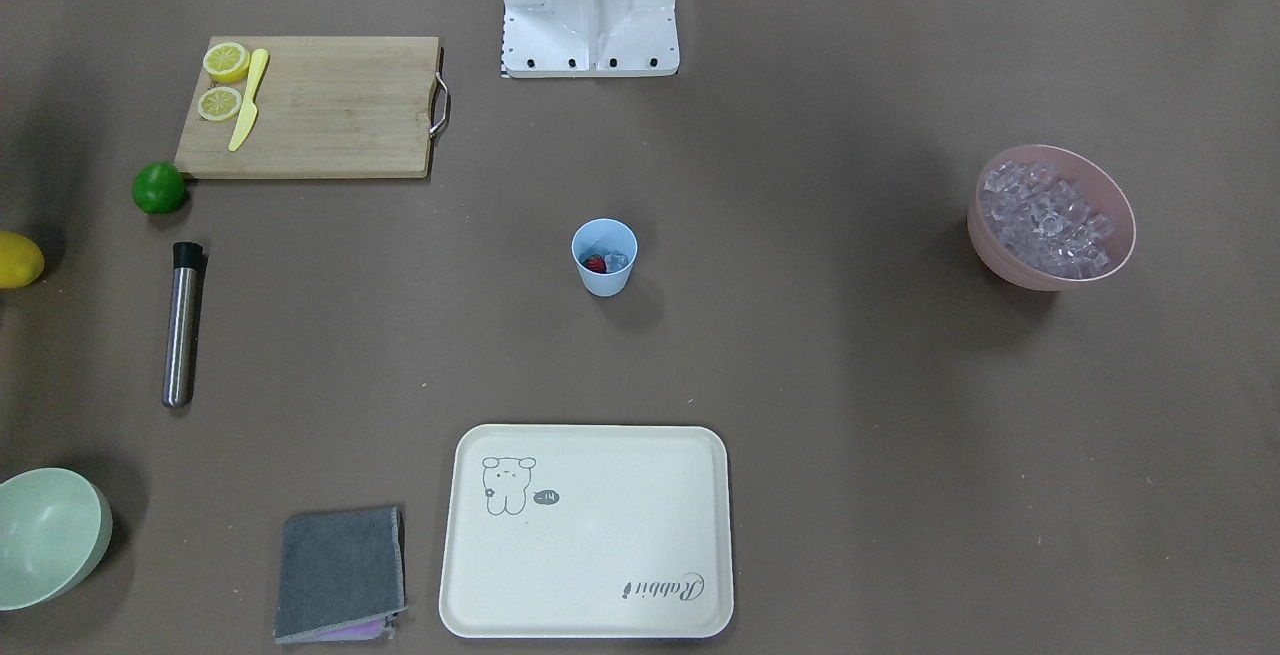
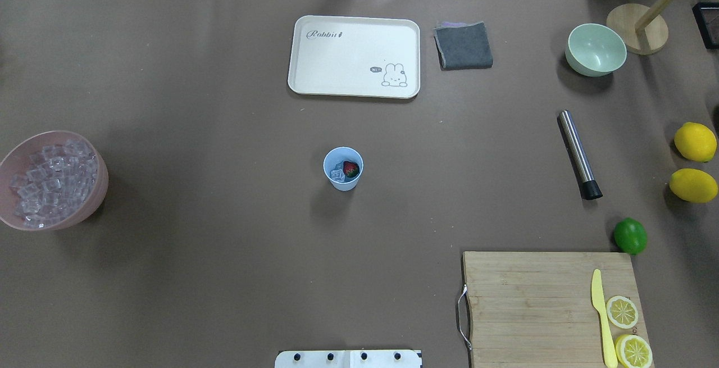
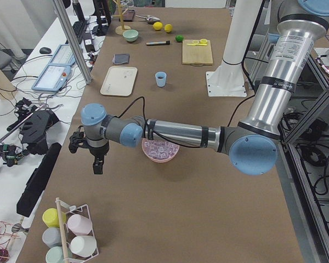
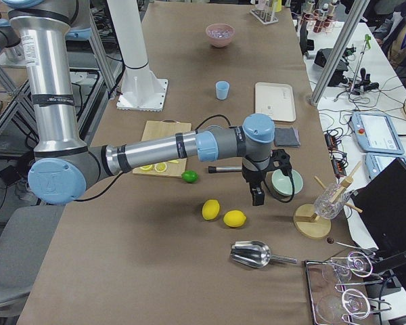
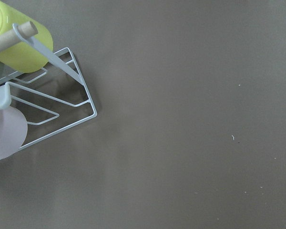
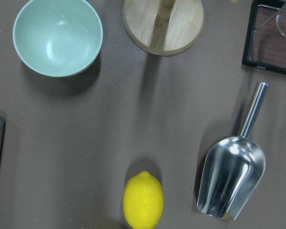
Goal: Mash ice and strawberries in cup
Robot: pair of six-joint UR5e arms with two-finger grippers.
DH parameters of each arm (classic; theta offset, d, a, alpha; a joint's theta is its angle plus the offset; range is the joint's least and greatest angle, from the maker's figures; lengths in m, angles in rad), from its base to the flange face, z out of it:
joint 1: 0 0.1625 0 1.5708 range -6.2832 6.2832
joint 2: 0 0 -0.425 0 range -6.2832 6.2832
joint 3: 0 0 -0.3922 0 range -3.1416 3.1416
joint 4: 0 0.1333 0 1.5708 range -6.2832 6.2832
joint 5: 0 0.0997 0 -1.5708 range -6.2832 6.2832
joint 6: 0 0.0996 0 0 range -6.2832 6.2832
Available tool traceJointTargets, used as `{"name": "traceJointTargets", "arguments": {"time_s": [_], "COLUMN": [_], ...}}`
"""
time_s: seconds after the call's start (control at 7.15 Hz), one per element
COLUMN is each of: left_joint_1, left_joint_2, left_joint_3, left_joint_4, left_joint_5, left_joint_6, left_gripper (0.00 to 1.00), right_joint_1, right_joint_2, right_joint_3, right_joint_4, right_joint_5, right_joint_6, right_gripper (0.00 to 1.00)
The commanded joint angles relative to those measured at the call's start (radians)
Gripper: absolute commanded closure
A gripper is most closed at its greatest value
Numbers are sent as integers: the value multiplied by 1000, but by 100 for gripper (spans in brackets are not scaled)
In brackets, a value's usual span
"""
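L fingers (image 3: 97,164) and R fingers (image 4: 257,196) hang over tabletop (image 2: 224,255) ends, spread or pressed can't tell; cup (image 2: 343,182) sits mid-tabletop w/ strawberry (image 2: 351,169) + ice (image 2: 337,175) inside, so R should grab steel muddler (image 2: 577,151) mid-shaft, keep it vertical, press gently w/o tipping cup.

Jaws of left gripper (image 3: 97,167) and right gripper (image 4: 258,198) look too small to judge.

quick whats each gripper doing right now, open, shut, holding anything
Left gripper: cannot be told; it shows only in a side view.
Right gripper: cannot be told; it shows only in a side view.
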Motion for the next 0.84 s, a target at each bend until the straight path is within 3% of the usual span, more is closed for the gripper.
{"name": "traceJointTargets", "arguments": {"time_s": [0.0, 0.28, 0.7], "left_joint_1": [-7, -8, -8], "left_joint_2": [-5, -2, 6], "left_joint_3": [2, -3, -4], "left_joint_4": [22, 82, 70], "left_joint_5": [-2, -5, -7], "left_joint_6": [1, 12, 12], "left_gripper": [3, 3, 3], "right_joint_1": [-1, -1, -1], "right_joint_2": [2, -3, 5], "right_joint_3": [4, 24, 27], "right_joint_4": [1, 1, 3], "right_joint_5": [-2, -4, -5], "right_joint_6": [0, 2, 6], "right_gripper": [1, 1, 1]}}
